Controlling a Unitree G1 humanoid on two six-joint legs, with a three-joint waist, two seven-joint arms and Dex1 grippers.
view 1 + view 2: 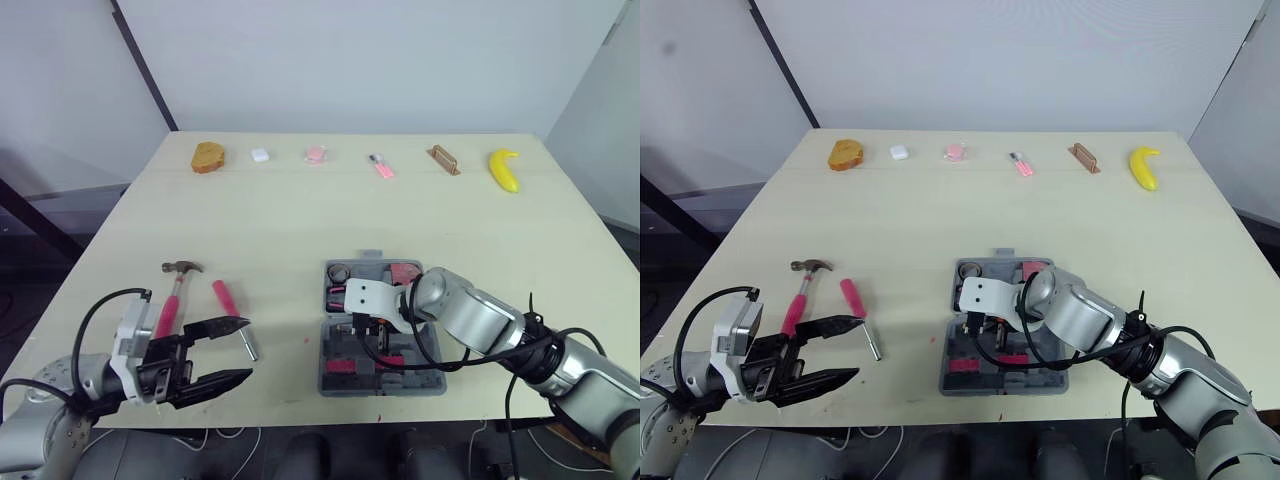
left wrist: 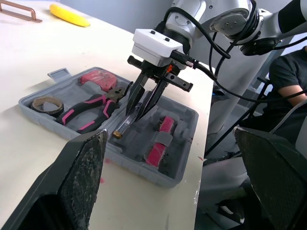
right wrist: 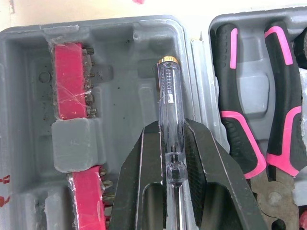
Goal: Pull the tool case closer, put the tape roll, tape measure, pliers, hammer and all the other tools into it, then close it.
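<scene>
A clear tester screwdriver (image 3: 169, 86) is being held in the right gripper (image 3: 171, 125). The black fingers are being kept closed to a narrow gap on its barrel. The brass-capped end is being pointed out beyond the fingertips.

The tool is being held over the near half of the open tool case (image 2: 139, 165), which is lying at the near middle of the table. Its long axis is being kept along the hinge ridge, running left to right, with the capped end dipped toward the tray. Whether the cap is touching the floor cannot be told. A bare grey recess is being offered directly beneath it, between the pink bit holders (image 3: 72, 81) and the hinge. The release is therefore judged to depend on the barrel being kept in line with that recess.

The far half is already being occupied by the pliers (image 2: 88, 108), the tape roll (image 2: 47, 104) and a pink item that is probably the tape measure (image 2: 98, 78).

The left gripper (image 1: 247, 348) is being held wide open and empty at the near left. The hammer (image 1: 175, 295) and a pink-handled screwdriver (image 1: 226, 298) are lying just beyond it, both set roughly near to far, so these are judged to be the left arm's to take.
</scene>
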